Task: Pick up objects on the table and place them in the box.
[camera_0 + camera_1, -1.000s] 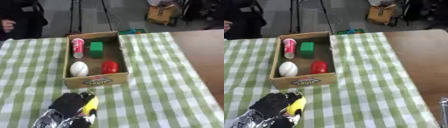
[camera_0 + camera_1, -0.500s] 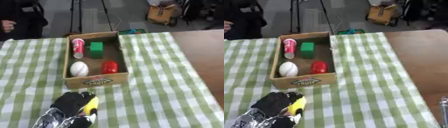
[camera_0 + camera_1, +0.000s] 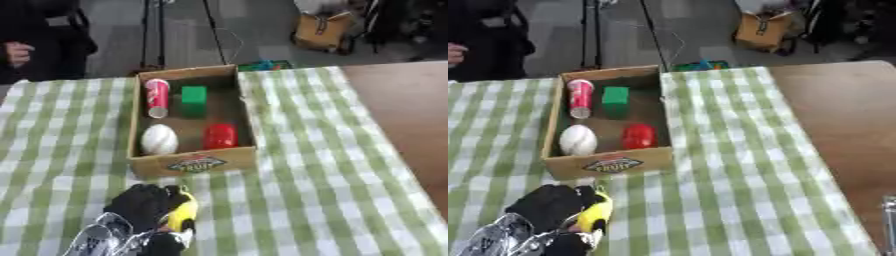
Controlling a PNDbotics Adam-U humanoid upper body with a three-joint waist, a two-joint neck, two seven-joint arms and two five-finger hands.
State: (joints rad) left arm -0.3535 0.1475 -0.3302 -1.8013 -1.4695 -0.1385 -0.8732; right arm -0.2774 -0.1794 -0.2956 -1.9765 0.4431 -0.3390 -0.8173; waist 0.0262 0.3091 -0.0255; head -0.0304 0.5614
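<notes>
Your left hand [image 3: 144, 212] is at the near edge, fingers curled around a yellow object [image 3: 182, 216], just short of the box front | right hand: not visible | box [image 3: 194, 163] on the checked cloth [image 3: 324, 190] holds a white baseball [image 3: 159, 139], red cup [image 3: 220, 135], green block [image 3: 193, 94], round red object [image 3: 157, 97]

Looks like a lab or studio space. Grey floor, tripod legs [image 3: 153, 35], cables, a cardboard carton [image 3: 319, 31] behind the table [image 3: 402, 105].

The left hand [image 3: 144, 207] is seen at the lower left, fingers curled around a yellow object [image 3: 181, 215].
</notes>
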